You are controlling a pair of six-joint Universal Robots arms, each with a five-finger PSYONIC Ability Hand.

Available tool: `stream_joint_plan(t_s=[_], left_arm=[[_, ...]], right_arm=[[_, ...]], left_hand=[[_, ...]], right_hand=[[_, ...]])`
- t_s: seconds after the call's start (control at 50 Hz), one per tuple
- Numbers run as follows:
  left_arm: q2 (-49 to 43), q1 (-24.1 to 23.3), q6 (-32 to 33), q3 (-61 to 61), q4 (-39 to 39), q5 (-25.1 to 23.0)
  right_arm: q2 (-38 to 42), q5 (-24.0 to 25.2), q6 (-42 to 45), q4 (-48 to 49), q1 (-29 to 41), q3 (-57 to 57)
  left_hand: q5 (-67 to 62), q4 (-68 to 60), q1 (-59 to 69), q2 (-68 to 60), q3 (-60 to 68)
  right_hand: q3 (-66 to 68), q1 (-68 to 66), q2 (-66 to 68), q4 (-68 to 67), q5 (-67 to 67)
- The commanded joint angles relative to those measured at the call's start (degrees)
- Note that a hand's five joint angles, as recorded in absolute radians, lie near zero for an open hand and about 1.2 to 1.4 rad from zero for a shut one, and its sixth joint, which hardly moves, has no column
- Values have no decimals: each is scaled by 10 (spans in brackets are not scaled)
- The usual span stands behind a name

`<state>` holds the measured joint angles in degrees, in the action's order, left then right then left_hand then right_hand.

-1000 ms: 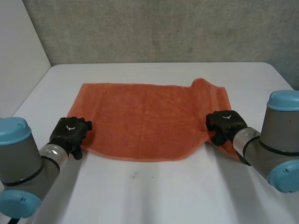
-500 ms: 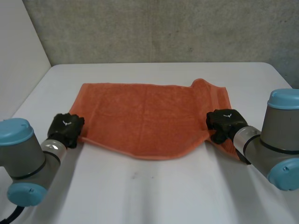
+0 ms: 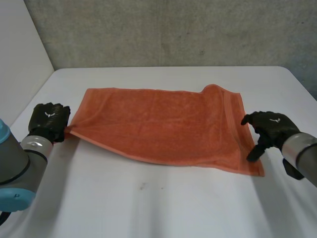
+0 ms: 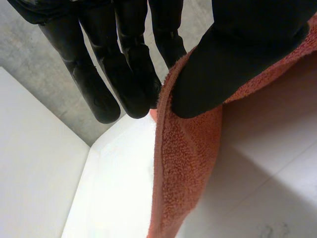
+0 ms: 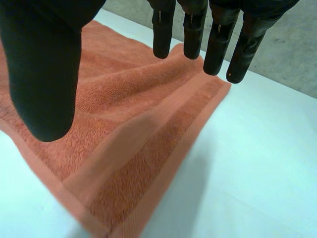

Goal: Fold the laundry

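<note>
1. The white surface (image 3: 163, 208) carries everything; in the right wrist view a bare stretch of it (image 5: 257, 163) lies beside the cloth.
2. An orange-red towel (image 3: 163, 124) lies spread in a single layer across the middle of the surface, long side running from left to right. Its far right corner is humped up a little. Its near edge slants from the left corner towards the near right corner, which lies flat.
3. The left arm (image 3: 20, 158) comes in at the near left of the surface. The right arm (image 3: 302, 156) comes in at the near right.
4. The left hand (image 3: 48, 119) is at the towel's near left corner. In the left wrist view the thumb (image 4: 242, 49) presses the towel's (image 4: 183, 168) edge against the fingers (image 4: 129, 64), so the hand is grasping that corner, and the cloth hangs down from the pinch.
5. The right hand (image 3: 270, 126) is just beside the towel's right edge, near its near right corner. In the right wrist view its thumb (image 5: 44, 64) and straight fingers (image 5: 218, 44) are spread above the towel (image 5: 133, 129), open and grasping nothing.
</note>
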<state>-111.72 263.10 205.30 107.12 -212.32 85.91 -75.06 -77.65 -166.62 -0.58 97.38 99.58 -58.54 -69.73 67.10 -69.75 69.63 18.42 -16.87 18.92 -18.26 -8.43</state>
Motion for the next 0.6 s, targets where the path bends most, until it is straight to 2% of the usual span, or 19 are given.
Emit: stream_joint_plan(t_s=[0.02, 0.06, 0.16, 0.34, 0.6], left_arm=[[0, 4, 0, -3, 0, 0], [0, 3, 0, -3, 0, -1], [0, 0, 0, -2, 0, -1], [0, -1, 0, -2, 0, -1], [0, -3, 0, 0, 0, -1]], right_arm=[[-37, 47, 53, 7, -35, 79], [-42, 56, 99, 12, -60, 107], [-40, 72, 142, 42, -83, 135], [-4, 87, 151, 117, -83, 166], [31, 119, 151, 136, -81, 154]], left_hand=[[-115, -103, 129, -103, 104], [-115, -103, 129, -103, 104], [-115, -103, 129, -103, 104], [-115, -103, 129, -103, 104], [-115, -103, 129, -103, 104]], right_hand=[[48, -63, 43, -49, -48], [68, -83, 63, -69, -68], [125, -141, 120, -127, -125], [182, -198, 177, -184, -182], [194, -210, 189, -196, -194]])
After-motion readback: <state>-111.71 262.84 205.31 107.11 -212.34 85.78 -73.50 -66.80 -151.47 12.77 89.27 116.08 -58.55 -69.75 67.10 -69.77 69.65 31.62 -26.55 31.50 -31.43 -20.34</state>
